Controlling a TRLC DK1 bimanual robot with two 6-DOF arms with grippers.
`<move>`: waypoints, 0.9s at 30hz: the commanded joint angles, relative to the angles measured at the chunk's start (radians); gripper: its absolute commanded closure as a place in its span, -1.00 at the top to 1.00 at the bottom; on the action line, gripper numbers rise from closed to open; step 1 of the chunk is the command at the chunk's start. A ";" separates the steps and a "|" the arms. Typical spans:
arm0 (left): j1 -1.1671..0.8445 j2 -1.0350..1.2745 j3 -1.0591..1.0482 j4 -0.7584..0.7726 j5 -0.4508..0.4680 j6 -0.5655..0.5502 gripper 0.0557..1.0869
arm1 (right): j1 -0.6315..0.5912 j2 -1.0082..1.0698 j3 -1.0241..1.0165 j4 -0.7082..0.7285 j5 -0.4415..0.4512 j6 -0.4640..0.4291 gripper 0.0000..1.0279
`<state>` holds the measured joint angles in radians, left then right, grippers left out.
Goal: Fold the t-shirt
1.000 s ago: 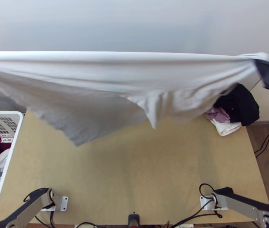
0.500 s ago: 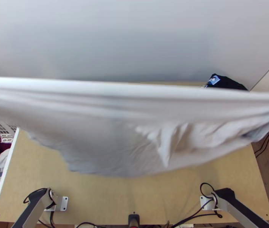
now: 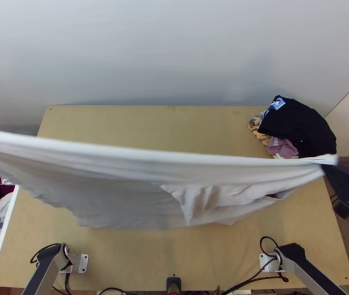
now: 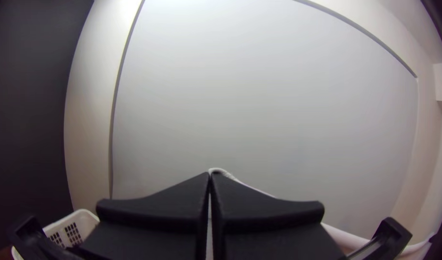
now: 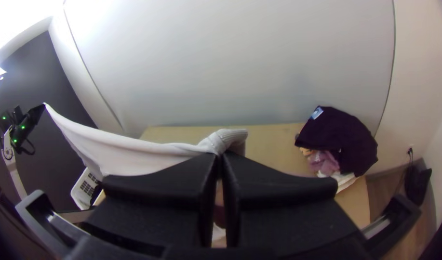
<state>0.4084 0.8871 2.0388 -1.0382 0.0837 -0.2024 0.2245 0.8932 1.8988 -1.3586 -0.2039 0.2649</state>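
Right, we have the pale t-shirt strung out in the air between our two arms, over the desk, its long axis running side to side, roughly along the desk's far edge. Our left pincer is clenched on one end, out beyond the desk's left edge; our right pincer grips a bunched end by the right edge. So the taut line joins them, and the loose cloth hangs towards the near edge, with folds gathered nearer our right arm. Nothing is folded yet; we'd call this spreading, early days. Next, we reckon, both pincers must come down level and together, keeping that line parallel to the far edge. Let one lag and the shirt could land skewed, or its bunched side could crease under.
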 commanded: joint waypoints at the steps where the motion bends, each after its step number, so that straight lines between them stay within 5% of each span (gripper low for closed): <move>1: -0.034 -0.068 -0.315 -0.017 0.093 -0.023 -0.92 | 0.062 0.004 -0.224 0.088 -0.042 0.050 -0.95; 7: -0.075 -0.048 -0.672 0.213 0.094 -0.022 -0.92 | 0.070 0.062 -0.498 0.365 -0.042 0.063 -0.95; 13: -0.221 0.090 -0.845 0.497 -0.056 0.004 -0.92 | 0.035 0.242 -0.649 0.633 -0.060 0.071 -0.95; 20: -0.324 0.406 -0.793 0.711 -0.148 0.003 -0.92 | -0.082 0.556 -0.607 0.869 -0.075 0.131 -0.95; 27: -0.352 0.773 -0.591 0.817 -0.188 0.003 -0.92 | -0.132 0.862 -0.419 0.897 -0.075 0.177 -0.95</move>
<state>0.0982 1.3525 1.3144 -0.3313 -0.0639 -0.2008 0.1467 1.4876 1.3632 -0.5346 -0.2779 0.3988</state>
